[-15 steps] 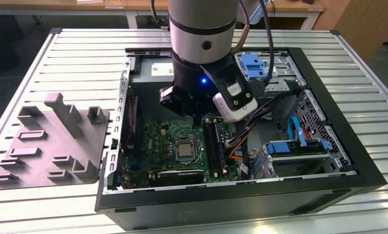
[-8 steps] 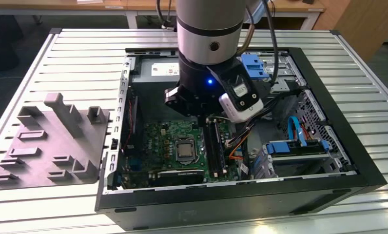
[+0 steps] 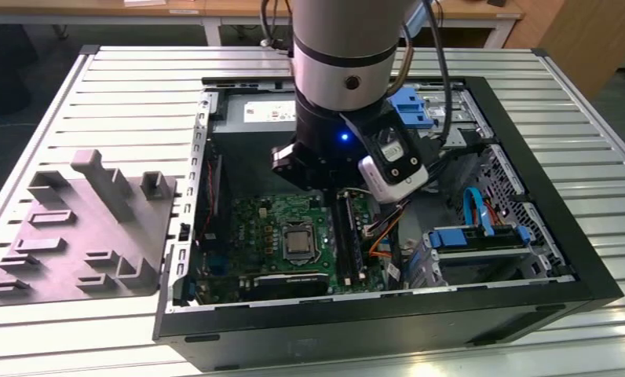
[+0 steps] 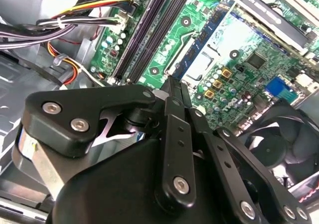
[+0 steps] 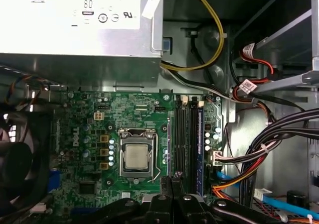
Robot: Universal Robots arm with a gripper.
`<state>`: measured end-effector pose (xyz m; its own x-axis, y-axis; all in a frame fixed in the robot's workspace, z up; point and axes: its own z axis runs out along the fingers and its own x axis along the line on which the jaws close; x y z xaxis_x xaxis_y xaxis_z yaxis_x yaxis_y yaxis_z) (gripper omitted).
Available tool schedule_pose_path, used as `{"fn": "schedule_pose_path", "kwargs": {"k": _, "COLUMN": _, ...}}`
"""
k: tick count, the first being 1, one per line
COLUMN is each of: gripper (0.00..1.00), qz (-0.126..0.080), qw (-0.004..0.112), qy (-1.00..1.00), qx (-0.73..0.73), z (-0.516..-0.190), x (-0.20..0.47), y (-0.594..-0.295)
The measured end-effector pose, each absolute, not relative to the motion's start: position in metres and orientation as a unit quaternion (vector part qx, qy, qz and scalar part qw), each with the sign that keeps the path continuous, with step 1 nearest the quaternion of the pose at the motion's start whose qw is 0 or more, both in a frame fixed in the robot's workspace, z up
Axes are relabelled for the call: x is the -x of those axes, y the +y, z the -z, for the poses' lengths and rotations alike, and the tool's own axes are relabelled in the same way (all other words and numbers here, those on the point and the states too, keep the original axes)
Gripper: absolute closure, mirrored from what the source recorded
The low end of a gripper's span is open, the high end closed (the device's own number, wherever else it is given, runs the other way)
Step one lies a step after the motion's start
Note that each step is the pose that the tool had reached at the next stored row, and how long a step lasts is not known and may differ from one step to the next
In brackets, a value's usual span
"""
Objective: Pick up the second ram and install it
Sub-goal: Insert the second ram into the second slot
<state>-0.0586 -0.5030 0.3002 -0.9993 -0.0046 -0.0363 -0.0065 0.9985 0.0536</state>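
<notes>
Inside the open computer case (image 3: 501, 306), which lies on the slatted tabletop (image 3: 564, 86), the arm (image 3: 344, 78) reaches down over the motherboard (image 5: 99, 134). In both wrist views the claw (image 5: 174, 180) (image 4: 173, 83) has its fingers pressed together, and a thin memory stick is held between them. The tips sit low over the board, just beside the processor socket (image 5: 135, 156) and in line with the bank of long memory slots.

The second ram (image 5: 179, 134) is the blue stick held in the claw tips, above the board and not yet in a slot. In the exterior view the slot bank (image 3: 346, 236) runs out from under the wrist. The claw's line along the slot suits a stick that must go in straight and edge-on.

A grey holding fixture (image 3: 82, 236) lies on the tabletop well apart from the case, toward the exterior view's left. Bundled cables (image 5: 279, 129) run beside the slot bank, apart from the claw.
</notes>
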Motion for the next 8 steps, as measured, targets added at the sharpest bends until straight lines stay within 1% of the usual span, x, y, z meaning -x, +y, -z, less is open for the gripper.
{"fn": "schedule_pose_path", "kwargs": {"k": 8, "gripper": 0.89, "qz": -0.027, "qw": 0.018, "qy": 0.999, "qx": -0.007, "z": -0.2913, "x": 0.0518, "y": -0.5031}}
